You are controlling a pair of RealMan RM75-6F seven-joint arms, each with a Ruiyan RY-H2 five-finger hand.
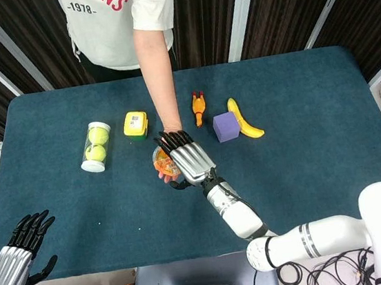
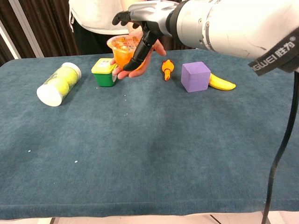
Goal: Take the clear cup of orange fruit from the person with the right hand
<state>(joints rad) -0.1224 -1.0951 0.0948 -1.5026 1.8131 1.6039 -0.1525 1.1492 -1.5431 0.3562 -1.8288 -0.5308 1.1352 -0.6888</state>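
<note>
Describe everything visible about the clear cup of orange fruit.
The clear cup of orange fruit is a small see-through plastic cup, wider at the rim, filled with orange pieces and capped by a printed lid. It stands upright above the table, resting on the person's hand, between the green-and-yellow box and the orange toy. The right hand reaches over it from the cup's right, dark fingers lying against its side. From the head view that hand partly hides it.
</note>
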